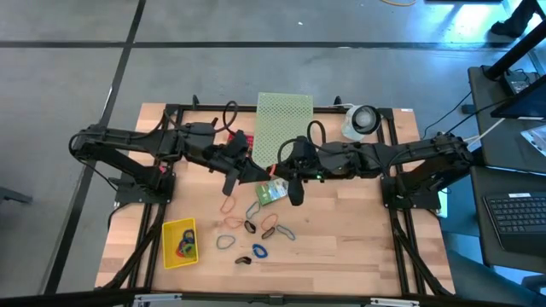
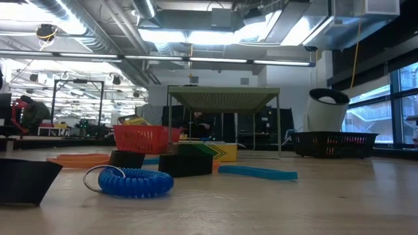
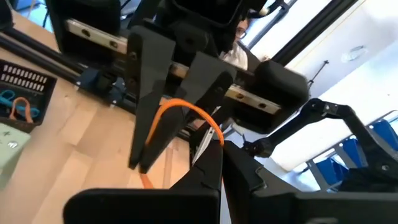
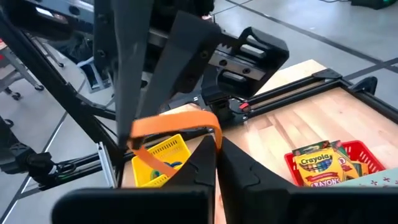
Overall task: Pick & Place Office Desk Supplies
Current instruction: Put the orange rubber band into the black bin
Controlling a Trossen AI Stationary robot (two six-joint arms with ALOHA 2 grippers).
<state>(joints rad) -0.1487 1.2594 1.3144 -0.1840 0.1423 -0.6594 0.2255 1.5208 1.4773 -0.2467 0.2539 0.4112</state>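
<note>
Room: workshop with grey floor, ceiling ducts and bright lights; wooden desk [image 1: 358, 247] in a black frame.
Right pincer [image 4: 216, 144]: over the desk's middle, tips pressed together, pinching an orange rubber band [image 4: 180, 124].
Left pincer [image 3: 217, 146]: just beside it, tips also shut on the same orange band, which arches between the two.
Handling: the band looks light, soft and stretchy; I'd judge a pinch on one strand enough, and that it could snap back if let slip.
Other supplies: loose rubber-band loops [image 1: 256, 226] lie toward the desk's front edge, a green card box [image 1: 271, 193] at the middle, a yellow bin [image 1: 179, 243] near the front left corner.
Hard to make out: from above, both pincers and the band merge into dark arm shapes; tiny clips cannot be told apart.
</note>
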